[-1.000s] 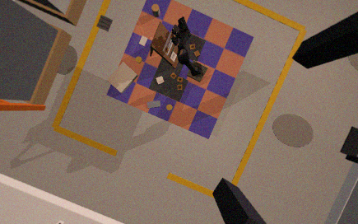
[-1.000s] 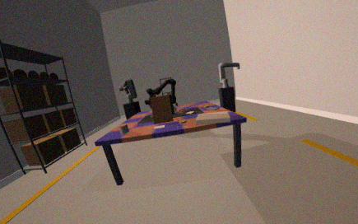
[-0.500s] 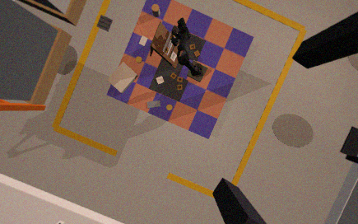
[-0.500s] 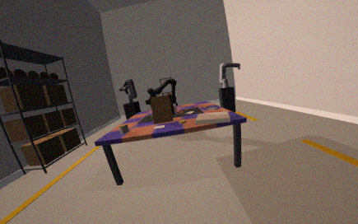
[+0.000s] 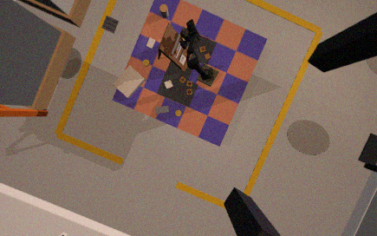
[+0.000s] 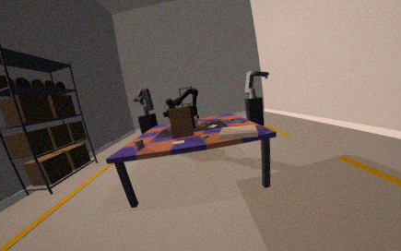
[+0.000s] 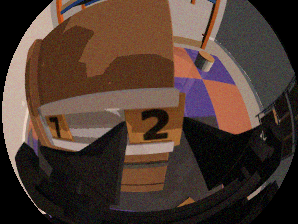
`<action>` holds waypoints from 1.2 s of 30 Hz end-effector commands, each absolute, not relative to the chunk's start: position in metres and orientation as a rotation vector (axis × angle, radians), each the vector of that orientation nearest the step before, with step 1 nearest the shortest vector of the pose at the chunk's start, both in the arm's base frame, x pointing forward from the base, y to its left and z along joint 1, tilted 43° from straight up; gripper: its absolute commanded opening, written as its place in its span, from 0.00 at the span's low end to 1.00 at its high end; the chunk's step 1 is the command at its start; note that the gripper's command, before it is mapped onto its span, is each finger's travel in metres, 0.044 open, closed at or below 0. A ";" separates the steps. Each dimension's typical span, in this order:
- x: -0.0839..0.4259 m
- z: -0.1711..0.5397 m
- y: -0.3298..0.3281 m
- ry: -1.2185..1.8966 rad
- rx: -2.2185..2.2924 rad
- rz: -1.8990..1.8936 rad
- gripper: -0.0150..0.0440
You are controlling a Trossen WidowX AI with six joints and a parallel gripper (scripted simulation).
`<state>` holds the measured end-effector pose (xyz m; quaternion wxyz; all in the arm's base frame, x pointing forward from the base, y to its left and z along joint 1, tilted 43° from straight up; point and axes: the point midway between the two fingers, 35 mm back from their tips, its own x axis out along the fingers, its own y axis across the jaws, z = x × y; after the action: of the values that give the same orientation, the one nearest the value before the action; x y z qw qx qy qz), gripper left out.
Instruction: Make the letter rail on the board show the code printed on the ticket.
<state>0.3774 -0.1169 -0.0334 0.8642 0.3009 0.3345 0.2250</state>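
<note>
The brown board (image 5: 167,38) (image 6: 182,122) (image 7: 135,45) stands upright, with the pale letter rail (image 7: 75,146) along its face. The tile marked 1 (image 7: 59,127) sits at the rail's left end. An empty stretch of rail separates it from the tile marked 2 (image 7: 155,132), which is at the right end between the rail's strips, its right edge a little past them. My gripper (image 7: 154,123) is shut on the 2 tile, one finger at each side. Several loose tiles (image 5: 202,49) (image 5: 190,83) lie on the dark mat (image 5: 174,94). No ticket print is readable.
A small cylinder (image 5: 164,10) (image 6: 138,144) (image 7: 205,61) stands near the counter's edge. A beige block (image 5: 129,81) (image 6: 238,133), a grey block (image 5: 162,109), white cards (image 5: 168,84) (image 5: 151,42) and yellow discs (image 5: 146,62) (image 5: 178,113) lie around the board and mat.
</note>
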 end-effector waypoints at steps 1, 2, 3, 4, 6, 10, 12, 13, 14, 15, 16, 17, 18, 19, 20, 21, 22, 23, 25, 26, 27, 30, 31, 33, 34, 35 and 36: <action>0.377 -0.032 -0.115 0.706 0.633 0.468 0.25; 0.377 -0.032 -0.114 0.706 0.633 0.468 0.25; 0.377 -0.032 -0.114 0.706 0.633 0.468 0.25; 0.377 -0.031 -0.114 0.706 0.633 0.468 0.25; 0.377 -0.030 -0.113 0.706 0.633 0.468 0.25; 0.376 -0.029 -0.111 0.706 0.634 0.468 0.25; 0.376 -0.028 -0.110 0.706 0.634 0.468 0.25; 0.376 -0.027 -0.109 0.706 0.634 0.468 0.25; 0.376 -0.027 -0.109 0.706 0.634 0.468 0.25; 0.376 -0.027 -0.108 0.706 0.634 0.468 0.25; 0.375 -0.026 -0.108 0.706 0.634 0.468 0.25; 0.375 -0.026 -0.107 0.706 0.634 0.468 0.25; 0.375 -0.026 -0.107 0.706 0.634 0.468 0.25; 0.375 -0.025 -0.106 0.706 0.634 0.468 0.25; 0.375 -0.025 -0.106 0.706 0.634 0.468 0.25; 0.375 -0.025 -0.105 0.706 0.634 0.468 0.25; 0.375 -0.024 -0.105 0.706 0.634 0.468 0.25; 0.375 -0.024 -0.104 0.706 0.634 0.468 0.25; 0.374 -0.023 -0.103 0.706 0.634 0.469 0.25; 0.374 -0.023 -0.103 0.706 0.634 0.469 0.25; 0.374 -0.022 -0.102 0.706 0.634 0.469 0.25; 0.374 -0.021 -0.101 0.706 0.635 0.469 0.25; 0.373 -0.021 -0.100 0.707 0.635 0.469 0.25; 0.373 -0.020 -0.099 0.707 0.635 0.469 0.25; 0.373 -0.019 -0.099 0.707 0.635 0.469 0.25; 0.373 -0.019 -0.098 0.707 0.635 0.469 0.25; 0.373 -0.019 -0.098 0.707 0.635 0.469 0.25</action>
<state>0.3738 -0.1006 -0.0189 0.8643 0.3012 0.3342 0.2248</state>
